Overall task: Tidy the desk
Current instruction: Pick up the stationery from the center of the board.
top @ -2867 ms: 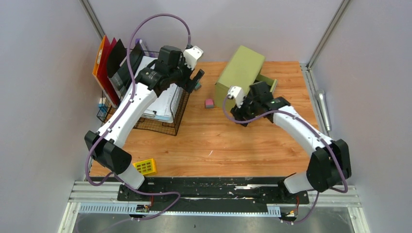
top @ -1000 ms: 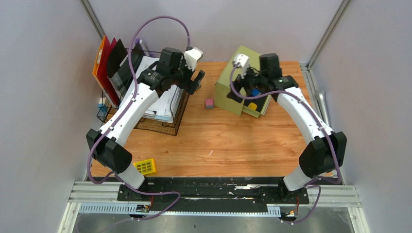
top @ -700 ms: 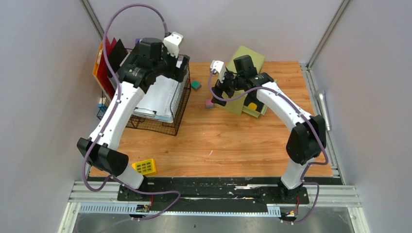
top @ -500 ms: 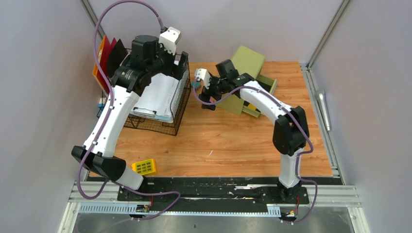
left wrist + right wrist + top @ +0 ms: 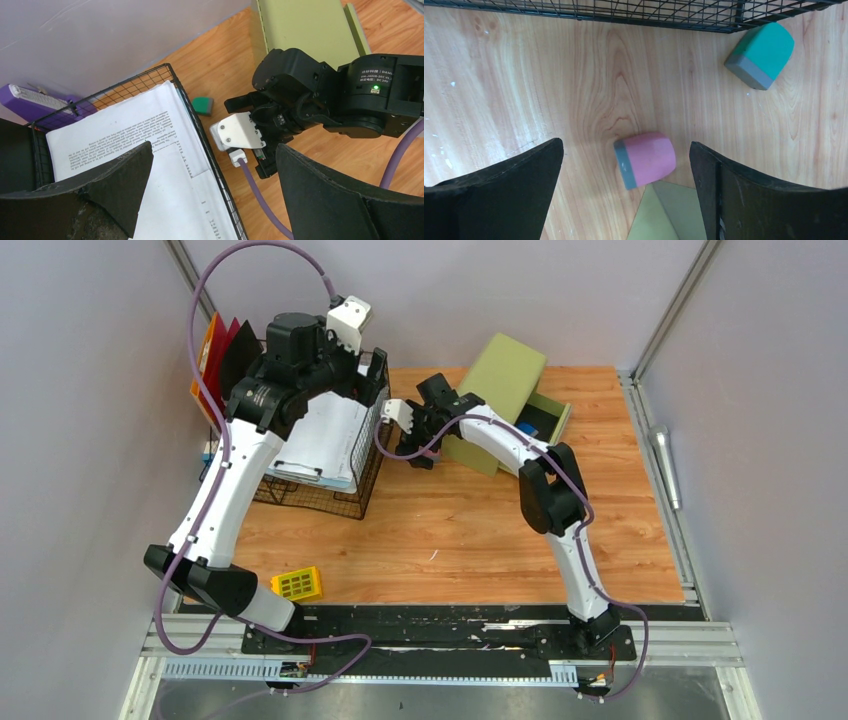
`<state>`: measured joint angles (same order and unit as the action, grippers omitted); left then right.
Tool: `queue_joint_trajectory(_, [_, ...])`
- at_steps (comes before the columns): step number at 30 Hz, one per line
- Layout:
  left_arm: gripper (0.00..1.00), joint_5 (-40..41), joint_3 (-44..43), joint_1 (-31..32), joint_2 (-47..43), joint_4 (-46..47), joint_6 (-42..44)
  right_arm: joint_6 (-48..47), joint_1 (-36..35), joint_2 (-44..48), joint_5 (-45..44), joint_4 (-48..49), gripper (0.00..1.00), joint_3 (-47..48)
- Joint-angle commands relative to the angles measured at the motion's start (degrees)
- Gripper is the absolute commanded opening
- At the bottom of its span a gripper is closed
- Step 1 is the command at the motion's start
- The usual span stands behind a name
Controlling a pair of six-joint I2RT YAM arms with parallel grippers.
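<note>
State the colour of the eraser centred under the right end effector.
Pink eraser with a grey end; right wrist view shows it best.

White arm links (image 5: 230, 480), black joints (image 5: 548, 495), purple cables (image 5: 406, 146).

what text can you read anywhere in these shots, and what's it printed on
"DC 24V": white print on the right arm's motor housing, left wrist view.
"DM-J4310-2EC V1": the line above it, as best it reads; its end is unclear.
"DAMI": top line, after small Chinese characters I cannot read for sure; the rest curves out of sight.
Sheets in the wire basket: printed lines, too blurred to read.
Top and right wrist views: nothing readable.
</note>
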<state>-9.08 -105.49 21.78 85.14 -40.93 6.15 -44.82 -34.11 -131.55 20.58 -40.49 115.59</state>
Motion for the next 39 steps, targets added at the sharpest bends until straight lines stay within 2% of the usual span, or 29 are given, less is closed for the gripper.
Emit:
queue_joint_trajectory(1, [1.00,-1.21,0.55,0.14,-2.35,1.11,0.97,-3.61,2.79,-1.96,-7.08,-1.17,1.00,3.93])
queue_joint_trajectory(8, [1.00,-1.89,1.17,0.19,-2.26,1.03,1.53,-9.17,3.07,-5.12,-11.84,-1.81,1.00,4.73])
queue_joint_trajectory(16, [1.00,-1.83,2.21,0.15,-2.10,1.46,1.53,-13.97,3.25,-7.75,-11.77,-5.45,1.00,7.26])
queue_joint_trajectory(22, [1.00,-1.61,2.38,0.18,-1.93,1.50,1.49,-16.14,3.57,-11.61,-10.22,-11.75,1.00,12.89])
queue_joint_trajectory(27, [1.00,-0.97,2.59,0.15,-1.63,1.56,1.63,-18.29,3.72,-13.23,-8.20,-16.70,0.98,14.09])
queue_joint_trajectory(32, [1.00,-1.05,2.48,0.19,-1.03,1.68,1.52,-18.91,3.65,-14.03,-5.86,-19.92,0.91,14.11])
queue_joint_trajectory(39, [1.00,-1.11,2.78,0.19,-0.84,1.82,1.13,-17.43,3.50,-13.99,-2.10,-21.18,0.66,13.64])
